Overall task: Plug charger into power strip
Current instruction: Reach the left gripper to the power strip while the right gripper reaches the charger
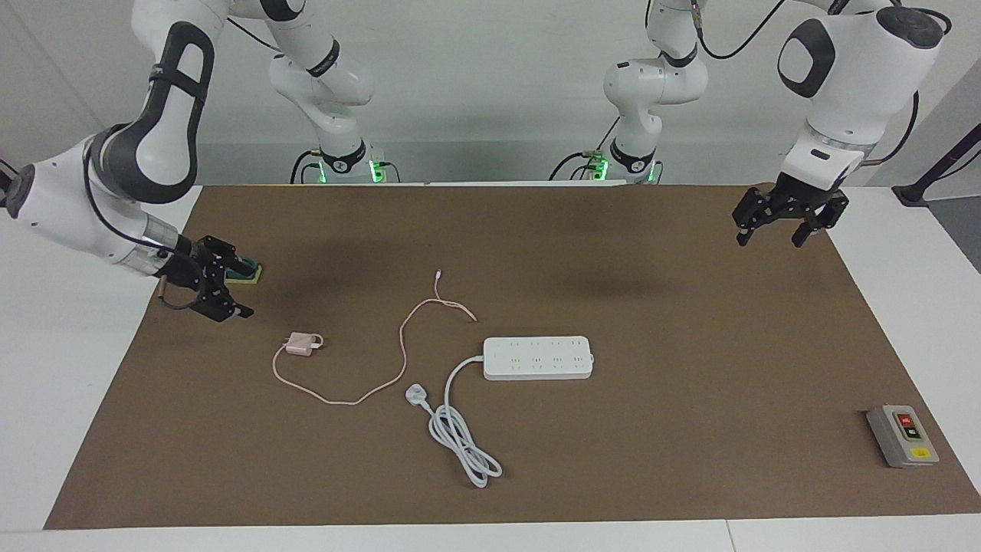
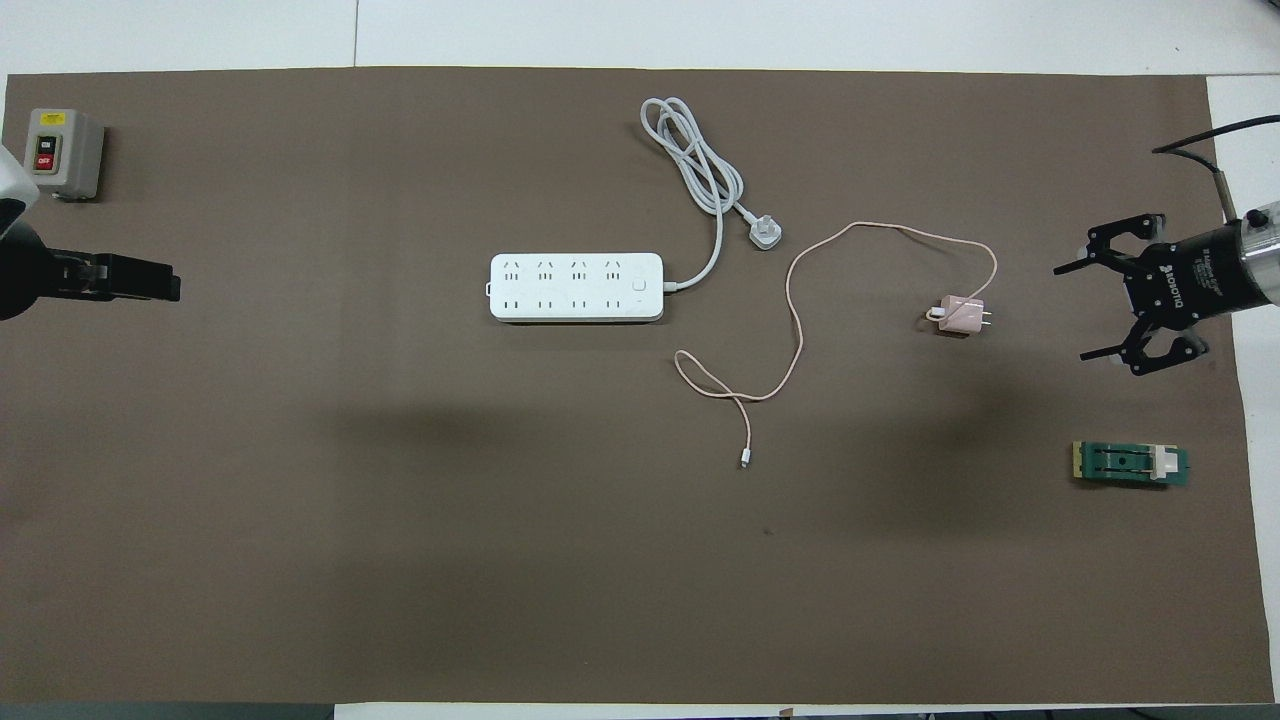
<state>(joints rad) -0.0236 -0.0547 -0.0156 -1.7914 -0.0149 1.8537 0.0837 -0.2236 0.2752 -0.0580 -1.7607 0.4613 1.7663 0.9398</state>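
Your right pincer hangs released, fingers spread, over the mat near the right arm's end of the tabletop. It grasps nothing. Next to it in the facing view sits a green block, partly hidden by the pincer there. In the overhead view the right pincer points toward the charger and is well apart from it.

The charger lies on the mat toward the right arm's end, prongs facing the right pincer. Its cable loops across the mat and ends in a small white connector, which lies nearer to the robots than the strip.

The strip lies flat about mid-mat, sockets up. Its cord is coiled farther from the robots, and its plug lies between the coil and the pink cable.

Your left pincer hangs released and holding nothing over the mat's edge at the left arm's end. A grey switch box stands at that end, farther from the robots.
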